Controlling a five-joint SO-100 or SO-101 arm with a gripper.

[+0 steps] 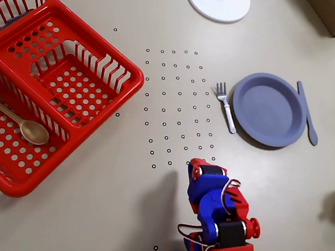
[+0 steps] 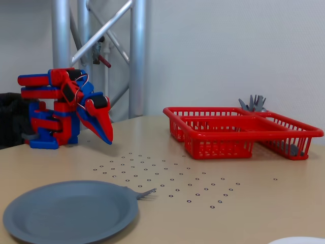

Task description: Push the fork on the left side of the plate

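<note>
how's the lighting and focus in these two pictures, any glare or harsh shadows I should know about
Overhead view: even, soft light, no glare; the arm throws a faint blurred shadow on the table to its left, and the plate and fork are sharp. Fixed view: also evenly lit; the end effector and red basket are crisp, while the near plate looks slightly soft.

red basket (image 1: 70, 62), tan spoon (image 1: 12, 117) inside, knife (image 1: 307, 113), white disc (image 1: 217, 0)
</note>
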